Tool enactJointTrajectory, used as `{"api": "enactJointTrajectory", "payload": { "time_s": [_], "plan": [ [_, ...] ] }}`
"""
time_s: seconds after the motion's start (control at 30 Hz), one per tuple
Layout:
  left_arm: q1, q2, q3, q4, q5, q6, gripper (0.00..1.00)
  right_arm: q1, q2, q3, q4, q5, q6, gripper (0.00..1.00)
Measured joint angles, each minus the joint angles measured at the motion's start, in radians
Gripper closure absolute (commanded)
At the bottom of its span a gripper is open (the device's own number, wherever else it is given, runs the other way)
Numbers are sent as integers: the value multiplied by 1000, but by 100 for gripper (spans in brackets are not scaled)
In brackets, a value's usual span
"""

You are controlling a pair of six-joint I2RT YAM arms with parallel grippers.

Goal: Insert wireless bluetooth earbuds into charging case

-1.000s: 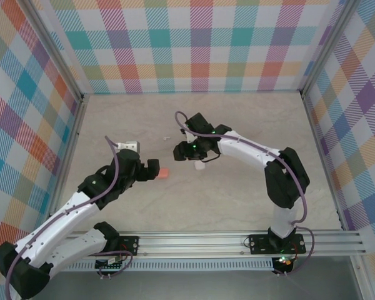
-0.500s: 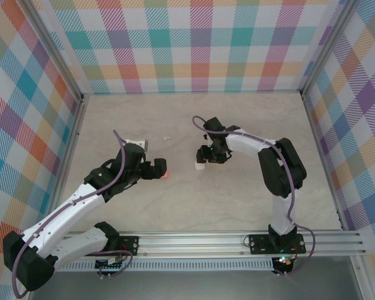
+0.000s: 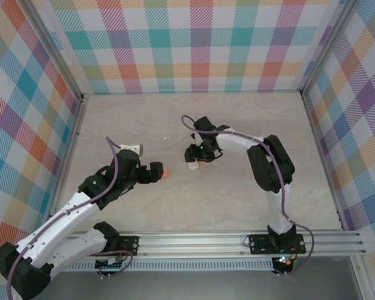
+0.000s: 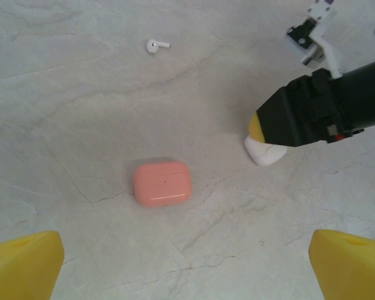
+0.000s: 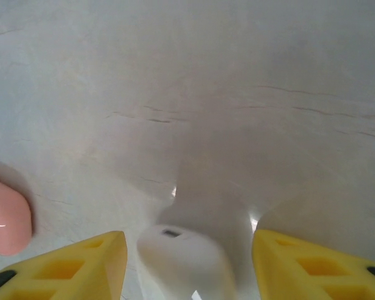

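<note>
A coral-pink case (image 4: 162,183) lies shut on the table just ahead of my open left gripper (image 4: 187,275), whose yellow fingertips (image 4: 22,265) stand far apart. In the top view that case (image 3: 165,173) sits right at the left gripper (image 3: 155,172). A white case (image 5: 184,259) lies between the fingers of my open right gripper (image 5: 190,265), with gaps on both sides. The right gripper (image 3: 194,157) hangs over that white case (image 3: 192,166). One white earbud (image 4: 155,45) lies alone farther back (image 3: 166,138). The other earbuds are out of view.
The marble-patterned table (image 3: 237,194) is ringed by checked walls. The two grippers are close together near the table's middle. From the right wrist, the coral case's edge (image 5: 6,215) shows at the left.
The right gripper swung right, then came back left and now straddles the white case, which has shifted slightly left. The left gripper drew back a little from the coral case.
</note>
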Motion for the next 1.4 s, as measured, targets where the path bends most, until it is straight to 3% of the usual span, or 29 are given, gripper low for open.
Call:
{"api": "enactJointTrajectory", "payload": {
  "time_s": [0.63,0.8,0.93,1.1,1.27,1.4],
  "plan": [
    [0,12,-9,1,3,-6,0,150,18,71,-107,122,-233,31],
    [4,16,-9,1,4,-6,0,152,-19,92,-164,222,-201,24],
    [8,23,-9,0,4,-2,0,153,-82,102,-199,273,-84,18],
    [13,33,-8,3,5,10,0,215,-124,98,-211,339,8,17],
    [19,48,-8,0,23,27,0,283,-47,154,-253,351,23,21],
    [19,48,-7,-8,32,43,0,277,2,171,-288,379,32,22]
  ]
}}
